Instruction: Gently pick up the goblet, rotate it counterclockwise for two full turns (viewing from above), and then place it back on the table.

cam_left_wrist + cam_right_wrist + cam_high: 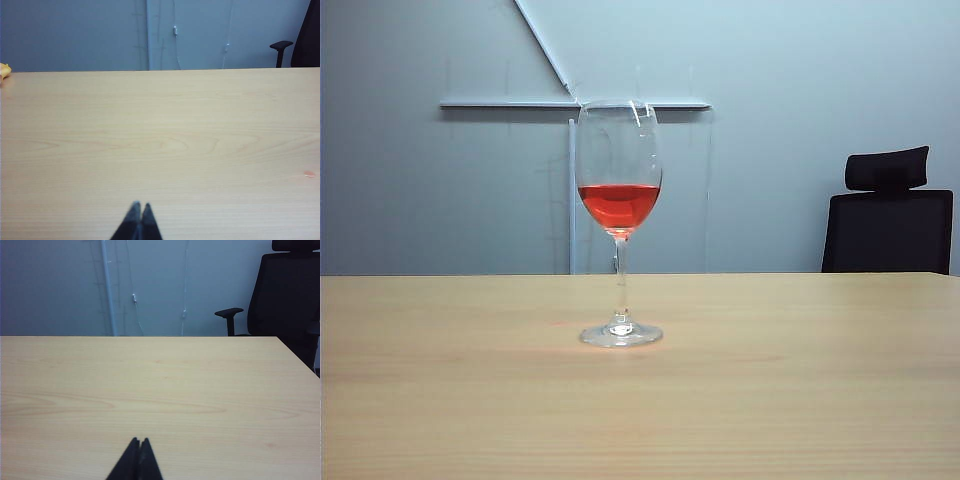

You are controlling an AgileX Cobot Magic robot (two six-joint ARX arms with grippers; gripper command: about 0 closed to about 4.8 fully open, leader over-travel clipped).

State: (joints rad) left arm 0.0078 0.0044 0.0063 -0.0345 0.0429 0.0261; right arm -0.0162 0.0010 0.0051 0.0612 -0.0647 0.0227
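Note:
The goblet (pixel 620 225), a tall clear wine glass with red liquid low in its bowl, stands upright on the light wood table (pixel 800 380) in the exterior view. Neither arm shows in that view. In the left wrist view my left gripper (pixel 140 205) is shut, its dark fingertips together over bare tabletop (pixel 160 130). My right gripper (pixel 139 440) is likewise shut over bare tabletop (pixel 150 390) in the right wrist view. The goblet appears in neither wrist view, and nothing is held.
A black office chair (pixel 890 215) stands beyond the table's far edge on the right, also seen as chair (pixel 290 295) in the right wrist view. A small yellow object (pixel 4 71) lies at the table's far edge in the left wrist view. A grey wall is behind.

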